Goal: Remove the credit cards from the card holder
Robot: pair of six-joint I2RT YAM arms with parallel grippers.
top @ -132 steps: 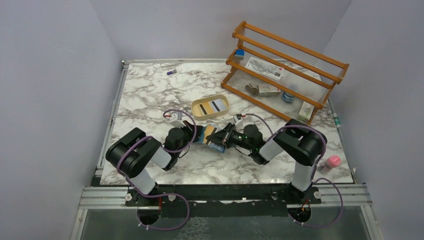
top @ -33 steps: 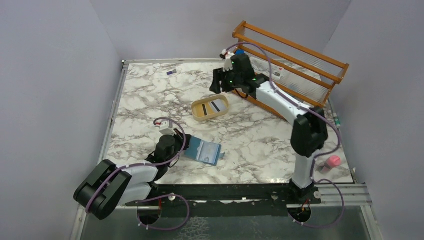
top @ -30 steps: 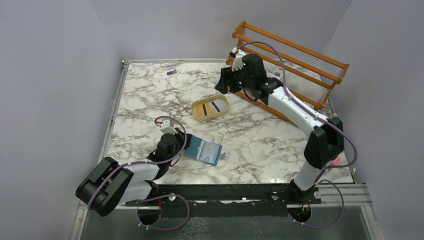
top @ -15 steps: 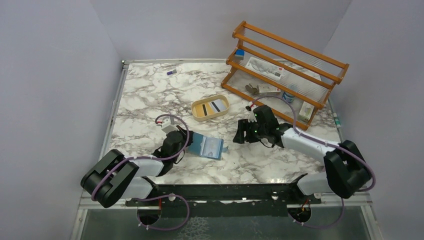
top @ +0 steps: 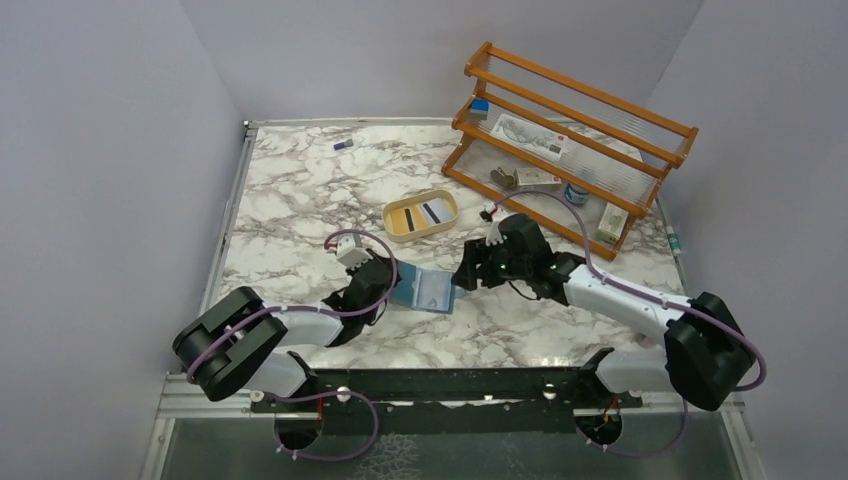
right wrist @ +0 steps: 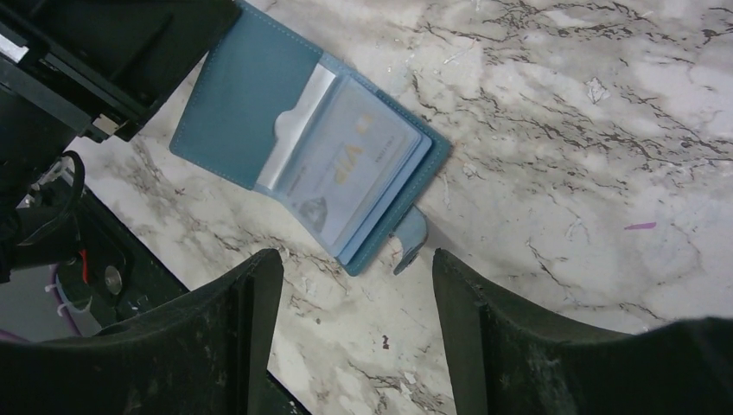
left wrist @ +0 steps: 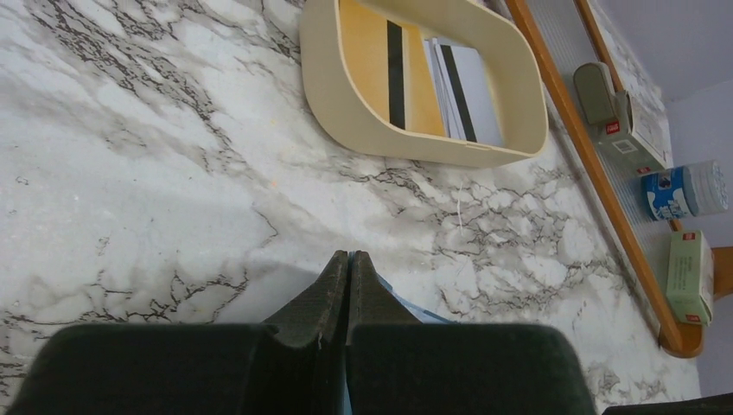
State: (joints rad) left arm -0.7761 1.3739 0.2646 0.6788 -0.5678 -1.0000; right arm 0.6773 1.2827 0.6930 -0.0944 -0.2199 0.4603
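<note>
The card holder (top: 425, 290) lies open and flat on the marble table (top: 300, 190), toward the front, right between the two arms. From overhead its long axis runs left to right, dipping a touch on the right. The plain teal flap points at the left arm and the pocket half at the right arm. The snap tab (right wrist: 411, 238) pokes out of that right-hand end.

The left gripper (top: 388, 287) has its fingers (left wrist: 333, 294) pressed tight together with a sliver of blue pinched between them, so it is clamped on the flap's outer edge. The right gripper (top: 462, 277) sits low just beside the tab end. Its jaws are spread wide with nothing in them, and the tab sits below the gap.

A pale card (right wrist: 350, 169) sits tucked in the pocket half behind a clear window. Behind the card holder, well apart from it, the tan tray (top: 386, 220) holds several striped cards (top: 420, 213) lying flat, yellow and white. The wooden rack (top: 570, 100) stands at the back right.
</note>
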